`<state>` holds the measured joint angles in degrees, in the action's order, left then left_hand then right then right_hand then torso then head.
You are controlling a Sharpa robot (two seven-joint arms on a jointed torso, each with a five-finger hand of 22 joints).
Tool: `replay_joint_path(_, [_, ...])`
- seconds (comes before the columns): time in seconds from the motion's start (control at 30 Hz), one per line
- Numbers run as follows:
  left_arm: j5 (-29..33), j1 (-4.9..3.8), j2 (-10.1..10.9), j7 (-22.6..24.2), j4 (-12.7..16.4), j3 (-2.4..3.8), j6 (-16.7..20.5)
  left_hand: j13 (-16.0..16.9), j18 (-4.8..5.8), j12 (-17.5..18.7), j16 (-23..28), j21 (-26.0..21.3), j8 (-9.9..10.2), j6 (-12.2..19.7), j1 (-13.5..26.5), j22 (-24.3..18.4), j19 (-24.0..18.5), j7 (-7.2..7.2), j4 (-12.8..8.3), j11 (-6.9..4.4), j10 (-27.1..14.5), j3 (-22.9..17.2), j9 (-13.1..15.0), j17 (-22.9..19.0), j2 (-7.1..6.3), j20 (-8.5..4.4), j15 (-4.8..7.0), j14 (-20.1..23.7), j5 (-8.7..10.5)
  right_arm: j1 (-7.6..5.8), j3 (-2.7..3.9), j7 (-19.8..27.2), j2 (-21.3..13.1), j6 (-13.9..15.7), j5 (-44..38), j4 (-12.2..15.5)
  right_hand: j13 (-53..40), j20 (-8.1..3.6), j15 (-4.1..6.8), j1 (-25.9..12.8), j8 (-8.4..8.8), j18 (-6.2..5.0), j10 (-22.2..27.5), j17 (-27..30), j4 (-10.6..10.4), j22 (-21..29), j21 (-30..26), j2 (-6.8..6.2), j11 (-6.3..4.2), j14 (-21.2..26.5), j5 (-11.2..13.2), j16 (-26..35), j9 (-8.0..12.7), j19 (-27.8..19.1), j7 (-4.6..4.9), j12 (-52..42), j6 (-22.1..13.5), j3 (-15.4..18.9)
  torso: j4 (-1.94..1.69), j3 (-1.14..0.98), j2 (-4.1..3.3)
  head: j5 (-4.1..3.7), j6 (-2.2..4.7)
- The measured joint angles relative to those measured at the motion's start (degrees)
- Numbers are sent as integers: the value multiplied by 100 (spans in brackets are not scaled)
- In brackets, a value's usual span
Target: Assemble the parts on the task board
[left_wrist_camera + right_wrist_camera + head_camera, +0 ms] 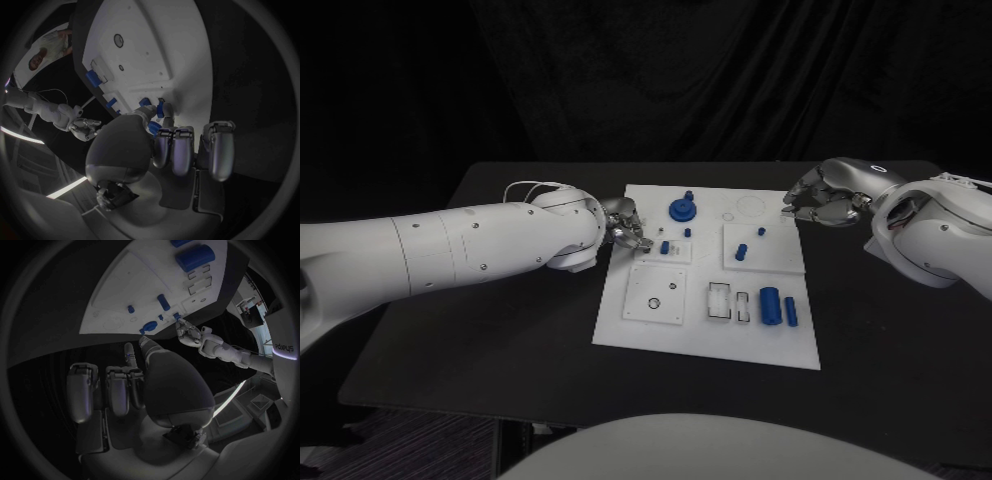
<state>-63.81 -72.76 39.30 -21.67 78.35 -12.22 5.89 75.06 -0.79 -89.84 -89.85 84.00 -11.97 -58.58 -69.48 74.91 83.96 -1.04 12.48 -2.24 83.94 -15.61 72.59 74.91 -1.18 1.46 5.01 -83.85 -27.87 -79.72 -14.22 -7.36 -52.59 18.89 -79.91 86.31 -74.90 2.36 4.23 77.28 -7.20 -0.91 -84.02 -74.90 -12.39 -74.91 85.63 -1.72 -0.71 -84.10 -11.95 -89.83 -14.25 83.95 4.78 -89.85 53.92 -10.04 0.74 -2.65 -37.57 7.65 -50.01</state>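
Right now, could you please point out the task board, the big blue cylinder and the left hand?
task board (708, 340): head view, bare near edge.
big blue cylinder (769, 303): head view, middle of its side.
left hand (626, 226): head view, middle of the hand.

White task board (678, 335) flat mid-table, blue parts (769, 303) on it

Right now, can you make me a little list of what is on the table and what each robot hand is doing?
table: black
task board: white plate in the middle of the table
parts: small blue pieces on the board, such as a round knob at the far side and a cylinder nearer the robot
left robot hand: at the board's left edge, fingertips beside a small blue piece; cannot tell if it grips it
right robot hand: off the board's far right corner, fingers curled, holding nothing
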Motion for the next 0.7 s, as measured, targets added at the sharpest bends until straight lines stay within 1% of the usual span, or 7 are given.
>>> replay_joint_path(0.23, [-5, 22, 5, 0, 13, 0, -19, 0, 0, 0, 0, 0, 0, 0, 0, 0, 0, 0, 16, 0, 0, -16, 8, 0, 0, 0, 0, 0, 0, 2, 0, -8, 0, -18, 0, 0, 0, 0, 0, 25, 0, 0, 0, 0, 0, 0, -45, -25, 0, 0, 0, 0, 0, 0, 0, 0, 0, 0, 0, -4, 0, 0, 0])
replay_joint_path(0.47, [-10, 53, 9, 1, 20, 3, -19, 0, 0, 0, 0, 0, 1, 1, 15, 0, 0, -1, 17, 0, -1, -16, 8, 0, -15, 0, 0, 0, 0, 2, 0, -18, 0, -37, 0, 0, 0, 0, 0, 25, 0, 0, 0, 0, 10, 0, -45, -25, 0, 0, 0, 0, -1, 0, 0, 0, 0, -10, -1, -4, 1, 1, 0])
replay_joint_path(0.7, [-17, 62, 9, 5, 22, 7, -17, 0, -1, 0, 0, 0, 1, 1, 15, 0, 0, -1, 0, -1, -1, -32, 8, -1, -15, 0, 0, 0, 1, 3, 0, -32, 4, -59, 0, 0, -4, 0, 0, 28, 0, 0, 0, 0, 16, 1, -45, -22, 0, 0, 0, 0, 0, 0, 0, 0, 0, -16, -1, -3, 1, 11, 0])
